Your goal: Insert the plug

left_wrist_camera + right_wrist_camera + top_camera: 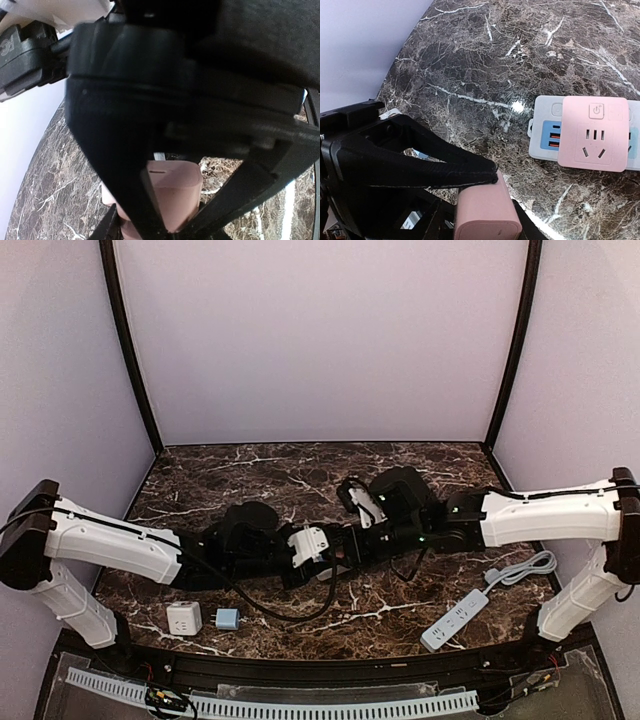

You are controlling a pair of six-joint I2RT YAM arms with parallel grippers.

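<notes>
Spanning the enclosure floor: dark marble table [250,470], veined white, walled on three sides.

Arms: left arm [110,545] and right arm [545,517], both reaching inward and meeting over the table's middle.

Power strip [455,618]: white, lying flat at the front right with its cable [522,570] looped behind it, well apart from the grippers.

Socket cube [592,132]: pinkish in the right wrist view, face up, showing a power button, two-pin slots and a three-pin socket. It overlaps a white USB unit [545,135] with blue ports. It is apart from the held item.

Plug [309,544]: a small rounded block, pink in the wrist views, held in the air between the two grippers. Its prongs are hidden.

Left gripper [175,215]: closed tight on the plug, one finger on each flank.

Right gripper [490,202]: narrowed onto the same block, with its upper finger pressed on the top face. It appears to grip.

Handling, by judgement:
- The plug is light and made of rigid moulded plastic.
- Its smooth, rounded faces are likely to slip or twist under an off-centre pinch.
- The prongs are the vulnerable part.
- It is best held on two flat opposite flanks, toward the rear, leaving the prong face clear and square to the socket.
</notes>
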